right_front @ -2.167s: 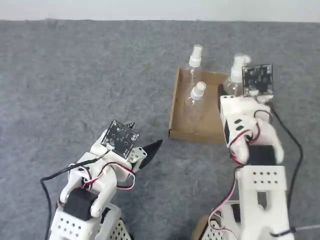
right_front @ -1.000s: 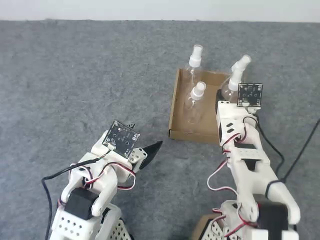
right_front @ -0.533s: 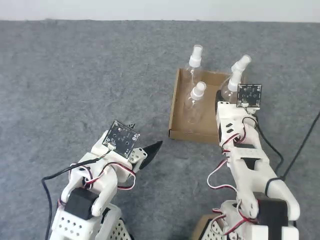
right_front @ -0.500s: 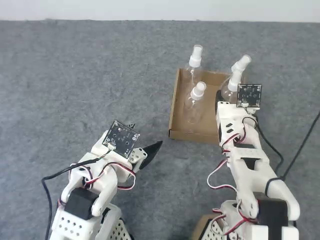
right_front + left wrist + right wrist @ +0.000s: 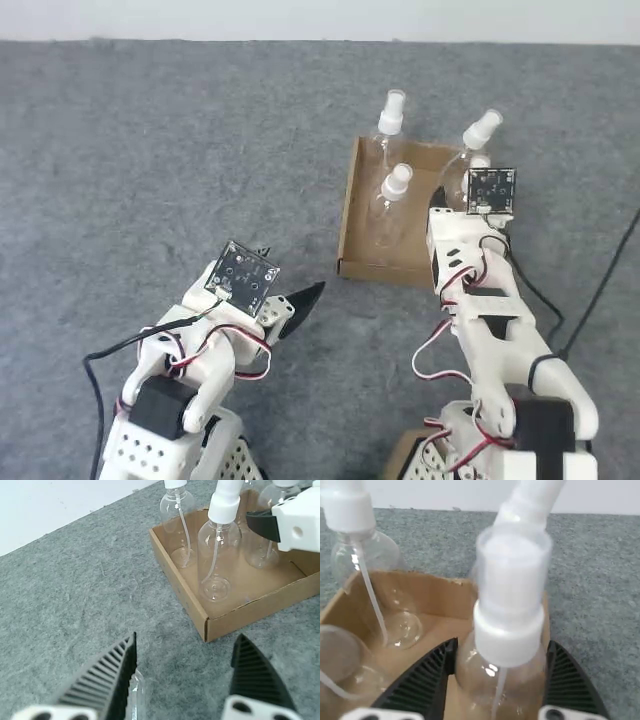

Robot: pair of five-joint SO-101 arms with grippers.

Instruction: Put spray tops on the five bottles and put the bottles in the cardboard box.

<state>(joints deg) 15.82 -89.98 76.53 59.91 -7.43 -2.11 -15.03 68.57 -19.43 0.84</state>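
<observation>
The cardboard box (image 5: 349, 215) lies on the grey mat right of centre. Clear bottles with white spray tops stand in it: one at the back (image 5: 390, 112), one in the middle (image 5: 396, 186), and one with a tilted top (image 5: 483, 125) at the back right. My right gripper (image 5: 502, 645) is opening around another capped bottle (image 5: 509, 605), which stands upright on the box's right side (image 5: 479, 161); the black fingers (image 5: 422, 682) are on both sides of its body. My left gripper (image 5: 187, 640) hangs open over the mat, short of the box's near corner (image 5: 206, 625), holding nothing.
A small clear object (image 5: 138, 695) lies on the mat under the left gripper; I cannot tell what it is. The right arm (image 5: 468, 250) hangs over the box's near right edge. Grey mat stretches open to the left of the box (image 5: 170, 150).
The right arm has come down from a higher pose with the bottle to the box's right side, then shifted slightly left. The left arm has not moved.
</observation>
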